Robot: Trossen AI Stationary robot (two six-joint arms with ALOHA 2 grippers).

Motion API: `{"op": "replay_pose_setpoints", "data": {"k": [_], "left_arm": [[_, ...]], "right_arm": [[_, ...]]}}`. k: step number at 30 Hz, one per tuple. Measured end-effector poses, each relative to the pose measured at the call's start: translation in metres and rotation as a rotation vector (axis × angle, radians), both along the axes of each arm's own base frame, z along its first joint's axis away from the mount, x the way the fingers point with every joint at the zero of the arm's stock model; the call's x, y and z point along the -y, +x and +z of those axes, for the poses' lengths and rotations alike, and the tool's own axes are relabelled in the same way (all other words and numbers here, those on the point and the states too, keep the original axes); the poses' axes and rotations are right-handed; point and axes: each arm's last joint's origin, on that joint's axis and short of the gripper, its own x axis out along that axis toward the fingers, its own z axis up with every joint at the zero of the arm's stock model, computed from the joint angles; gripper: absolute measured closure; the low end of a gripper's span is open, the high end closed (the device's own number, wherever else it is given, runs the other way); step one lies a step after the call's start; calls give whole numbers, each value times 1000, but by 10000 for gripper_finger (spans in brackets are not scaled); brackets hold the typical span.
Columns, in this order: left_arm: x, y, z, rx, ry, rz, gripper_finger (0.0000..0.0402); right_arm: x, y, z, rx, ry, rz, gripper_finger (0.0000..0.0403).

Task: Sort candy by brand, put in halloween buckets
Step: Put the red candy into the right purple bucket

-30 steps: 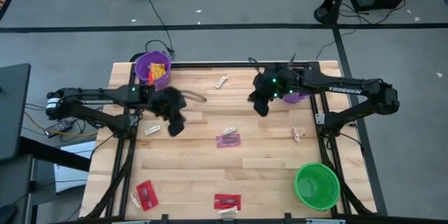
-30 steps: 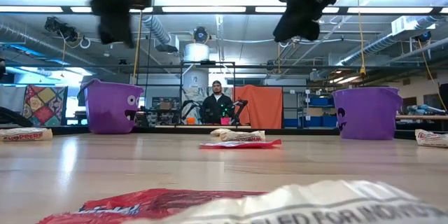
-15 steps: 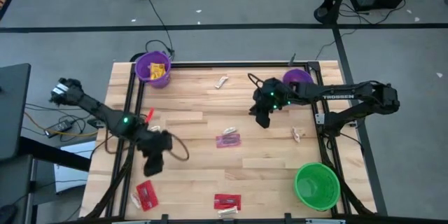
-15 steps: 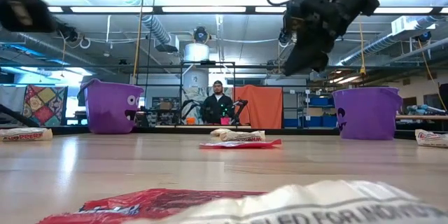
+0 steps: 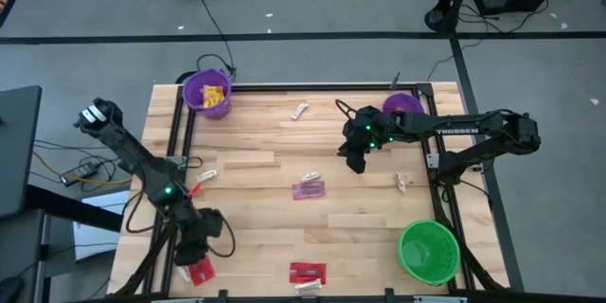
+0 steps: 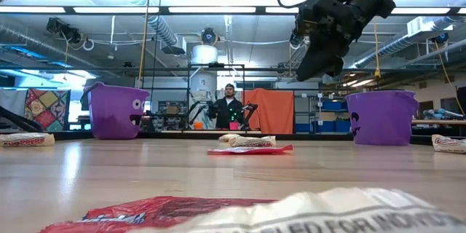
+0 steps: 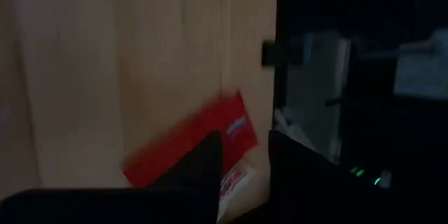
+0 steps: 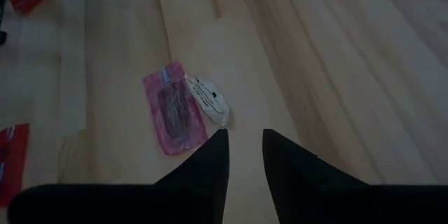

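Observation:
My left gripper (image 5: 197, 249) stands open at the table's near left corner, just over a red candy (image 7: 189, 150) that lies flat by the table's frame; its fingertips (image 7: 245, 157) hold nothing. My right gripper (image 5: 355, 161) hangs open above the table's middle right, empty (image 8: 245, 143), with a pink candy (image 8: 175, 108) and a small cream piece (image 8: 208, 98) lying ahead of it. One purple bucket (image 5: 206, 93), with yellow candy in it, stands at the far left. Another purple bucket (image 5: 401, 106) is at the far right. The green bucket (image 5: 428, 251) stands near right.
A second red candy (image 5: 307, 272) lies at the near edge, with a white wrapper beside it. Cream pieces lie far centre (image 5: 300, 110), at the right (image 5: 402, 182) and at the left (image 5: 206, 177). A person (image 6: 229, 109) sits in the room behind the table.
My left gripper has swung from beside the far-left purple bucket toward the table's near left corner, sinking and turning as it went, and now stands over the red candy. My right gripper has come down a little and then kept still.

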Motion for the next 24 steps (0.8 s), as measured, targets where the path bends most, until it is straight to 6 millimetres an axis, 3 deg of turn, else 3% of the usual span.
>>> {"op": "replay_pose_setpoints", "data": {"k": [7, 15, 24], "left_arm": [[17, -10, -17, 32, 86, -167, 237], [40, -18, -32, 184, 129, -442, 196], [43, -20, -61, 180, 352, -536, 179]], "right_arm": [[0, -2, -1, -22, 21, -23, 302], [-3, -1, -2, -31, 62, -58, 302], [-18, 1, -2, -41, 136, -80, 302]]}}
